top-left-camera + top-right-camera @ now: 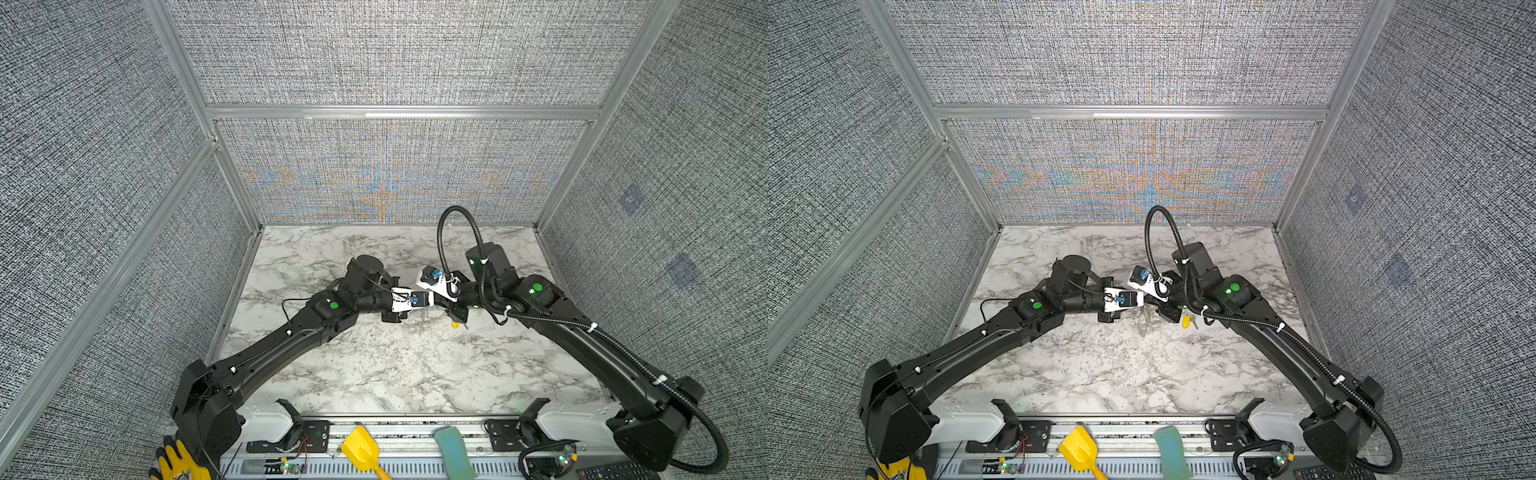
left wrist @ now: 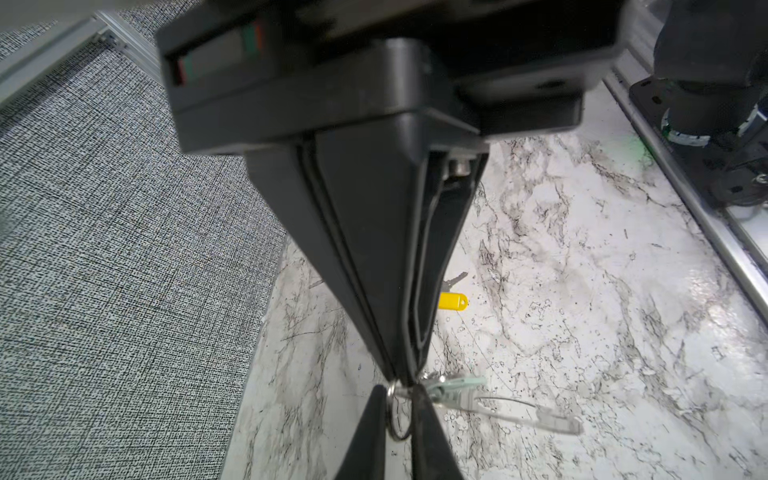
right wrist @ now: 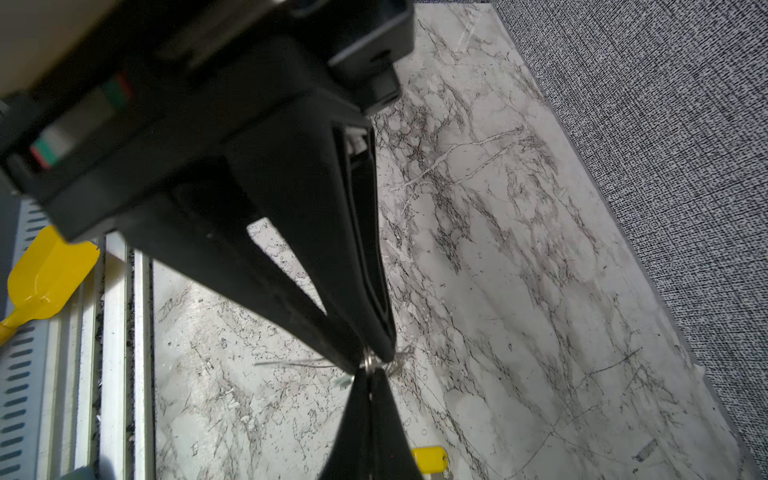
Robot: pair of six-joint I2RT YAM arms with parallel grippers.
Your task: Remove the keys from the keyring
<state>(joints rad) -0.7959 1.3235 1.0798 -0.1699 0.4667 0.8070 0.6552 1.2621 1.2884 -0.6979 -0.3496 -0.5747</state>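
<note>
A small metal ring [image 2: 390, 409] is pinched between the closed tips of the left gripper [image 2: 405, 372] — and it is held from the other side by the right gripper [image 3: 370, 359], shut tight. Just beside the tips, the teal-tag key [image 2: 457, 383] and the pale, flat keyring [image 2: 557, 424] are seen. Farther off, the yellow-tag key [image 2: 453, 300] is seen lying alone on the marble table [image 2: 582, 291].

A yellow-tagged key [image 2: 453, 300] is seen lying flat and loose on the marble table [image 2: 582, 291], right of centre. A pale teal-tagged key [image 2: 457, 384] is joined by a small metal ring [image 2: 397, 415] to the keyring [image 2: 528, 411], a pale, translucent-looking plate seen nearly edge-on near the centre. Whether the plate touches the table cannot be told.
</note>
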